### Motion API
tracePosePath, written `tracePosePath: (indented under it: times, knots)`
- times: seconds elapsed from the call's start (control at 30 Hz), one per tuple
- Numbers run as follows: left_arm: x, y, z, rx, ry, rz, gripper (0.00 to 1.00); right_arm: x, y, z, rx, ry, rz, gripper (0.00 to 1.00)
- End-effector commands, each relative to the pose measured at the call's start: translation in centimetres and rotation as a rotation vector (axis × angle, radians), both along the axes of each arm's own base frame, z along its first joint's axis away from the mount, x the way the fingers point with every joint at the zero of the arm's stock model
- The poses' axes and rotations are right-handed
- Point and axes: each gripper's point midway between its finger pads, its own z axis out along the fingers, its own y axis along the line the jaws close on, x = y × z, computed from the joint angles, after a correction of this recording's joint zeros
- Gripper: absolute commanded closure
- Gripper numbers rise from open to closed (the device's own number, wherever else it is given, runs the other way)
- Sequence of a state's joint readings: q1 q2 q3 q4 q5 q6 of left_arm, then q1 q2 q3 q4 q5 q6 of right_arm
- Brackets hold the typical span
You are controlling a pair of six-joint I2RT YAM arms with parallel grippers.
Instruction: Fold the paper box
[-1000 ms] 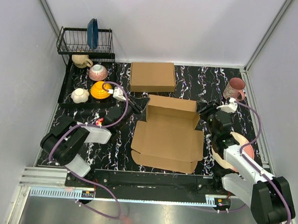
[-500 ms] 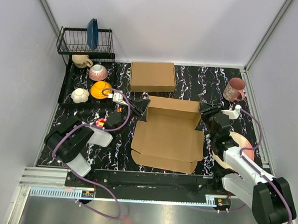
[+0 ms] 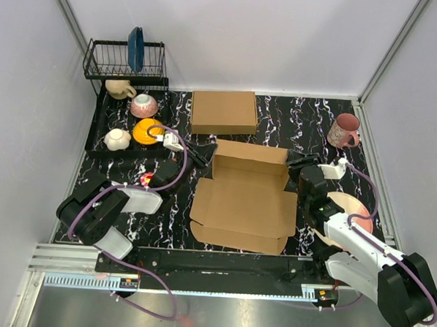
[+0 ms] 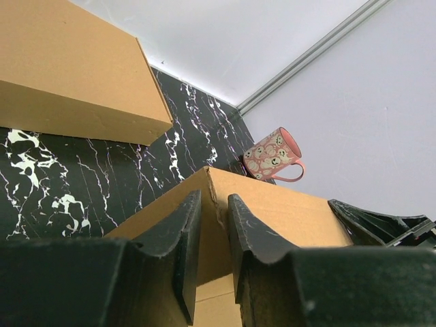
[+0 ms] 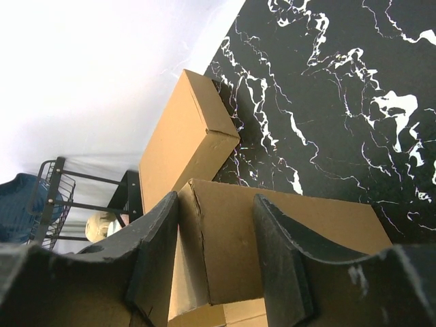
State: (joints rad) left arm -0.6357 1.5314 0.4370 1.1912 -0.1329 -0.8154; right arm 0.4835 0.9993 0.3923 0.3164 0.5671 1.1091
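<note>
The paper box lies partly folded in the middle of the black marbled counter. Its wide base and front flap are flat, and its back wall is raised with short side flaps turned forward at each end.

The left tool sits at the back-left corner of that wall. In the left wrist view its fingers stand close together. The folded cardboard edge runs up between them, so the left tool is clenched on that corner of the box.

The right tool sits at the back-right corner. In the right wrist view the right tool has its jaws set wider apart. The corner of the cardboard stands between them, close against one finger. I cannot tell whether they press on it.

Just behind the paper box, a neatly formed cardboard box rests near the back wall. A pink mug stands at the far right of the counter. A wire dish rack holding a blue plate stands at the far left. In front of the rack a tray carries cups and an orange bowl.
</note>
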Motion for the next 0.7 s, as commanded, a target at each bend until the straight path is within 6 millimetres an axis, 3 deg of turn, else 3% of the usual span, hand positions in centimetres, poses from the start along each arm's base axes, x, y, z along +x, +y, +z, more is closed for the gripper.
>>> tracePosePath:
  times: [0.0, 0.17, 0.2, 0.27, 0.33, 0.5, 0.67]
  knots:
    - [-3.0, -1.0, -9.5, 0.231, 0.251, -0.118, 0.76, -9.2, 0.5, -14.7, -0.246, 0.577, 0.228, 0.51]
    - [-3.1, -0.2, -9.3, 0.231, 0.246, -0.092, 0.74, -8.9, 0.0, -13.2, -0.266, 0.540, 0.217, 0.45]
    - [-2.7, -0.1, -8.1, 0.226, 0.224, -0.077, 0.73, -8.5, -0.5, -12.4, -0.289, 0.513, 0.193, 0.40]
    - [-2.5, 0.3, -8.0, 0.261, 0.230, -0.064, 0.69, -7.9, -1.0, -9.8, -0.330, 0.460, 0.184, 0.35]
    - [-2.0, 0.3, -6.6, 0.254, 0.203, -0.051, 0.67, -7.0, -1.3, -7.1, -0.352, 0.399, 0.164, 0.27]
    - [-1.6, 0.7, -6.1, 0.257, 0.206, -0.034, 0.63, -6.0, -1.9, -2.2, -0.432, 0.326, 0.159, 0.21]
    - [-1.5, 1.1, -6.0, 0.262, 0.211, -0.016, 0.57, -5.8, -3.2, 1.2, -0.548, 0.280, 0.145, 0.19]
